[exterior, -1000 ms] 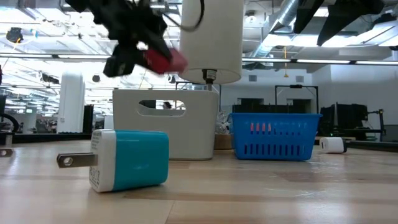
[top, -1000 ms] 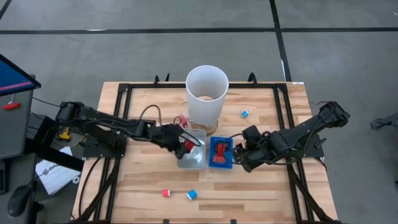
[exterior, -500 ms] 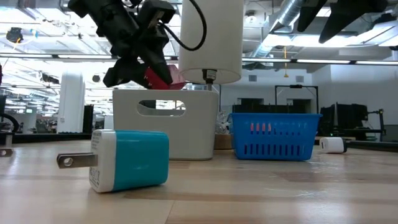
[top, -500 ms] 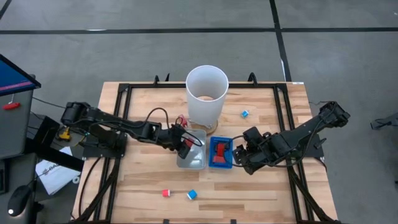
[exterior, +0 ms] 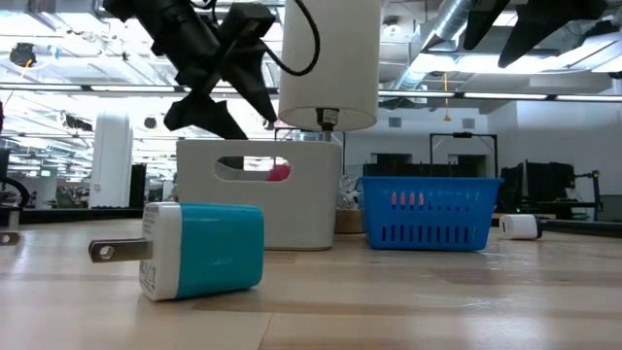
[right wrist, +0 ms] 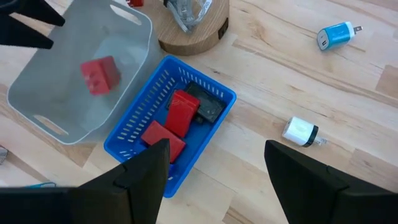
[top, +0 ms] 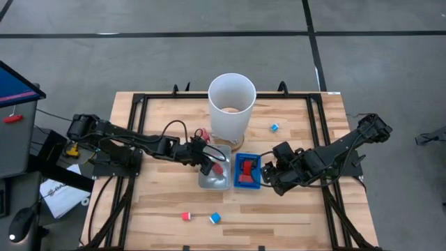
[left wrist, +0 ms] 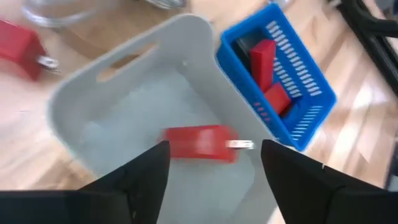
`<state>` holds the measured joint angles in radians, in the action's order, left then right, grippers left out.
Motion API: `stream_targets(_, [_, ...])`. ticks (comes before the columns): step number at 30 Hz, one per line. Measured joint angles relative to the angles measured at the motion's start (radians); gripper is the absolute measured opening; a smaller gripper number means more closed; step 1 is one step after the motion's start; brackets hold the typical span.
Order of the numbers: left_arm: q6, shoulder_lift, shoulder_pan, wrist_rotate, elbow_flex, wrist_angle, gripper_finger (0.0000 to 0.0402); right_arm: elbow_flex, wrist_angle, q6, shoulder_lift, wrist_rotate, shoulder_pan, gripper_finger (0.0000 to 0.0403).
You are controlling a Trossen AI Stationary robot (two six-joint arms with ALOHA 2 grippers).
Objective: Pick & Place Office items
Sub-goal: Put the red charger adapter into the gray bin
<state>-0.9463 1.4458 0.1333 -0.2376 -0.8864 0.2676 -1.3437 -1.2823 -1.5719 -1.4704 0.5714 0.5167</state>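
My left gripper [top: 207, 165] hangs open over the clear tray [top: 224, 183]; its fingers [left wrist: 146, 180] are spread with nothing between them. A red block with metal prongs [left wrist: 199, 142] shows blurred inside that tray, below the fingers, and also through the tray's handle slot [exterior: 279, 173]. The blue tray [top: 239, 183] beside it holds red blocks [right wrist: 180, 112] and a black piece [right wrist: 208, 107]. My right gripper [top: 267, 174] stands open just right of the blue tray, touching nothing.
A lamp with a tall white shade [top: 232, 104] stands on a wooden disc behind the trays. Loose items lie on the table: a red one [top: 186, 216] and a blue one [top: 214, 218] near the front, a blue one [top: 274, 127] at the back right, and a white one [right wrist: 301, 130].
My left gripper has opened above the clear tray and let go of the red block, which has dropped from between its fingers into the tray. Before opening, the gripper tipped a little.
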Motion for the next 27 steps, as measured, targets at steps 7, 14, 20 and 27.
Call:
stream_targets(7, [0.020,-0.112,-0.015,-0.202,0.000,0.138,0.0197,0.000,-0.001,-0.016,0.000,0.000,0.001,0.0254])
stream_targets(14, [-0.145,-0.254,-0.197,-0.206,0.001,0.413,0.0154,0.000,-0.008,-0.026,0.000,0.003,0.000,0.0254])
stream_targets(20, [-0.158,-0.286,-0.373,-0.059,0.001,0.330,0.0147,0.000,-0.019,-0.037,0.000,0.006,0.000,0.0254])
stream_targets(27, [-0.196,-0.262,-0.581,0.220,0.051,0.183,0.0146,0.000,-0.022,-0.052,0.000,0.006,0.000,0.0254])
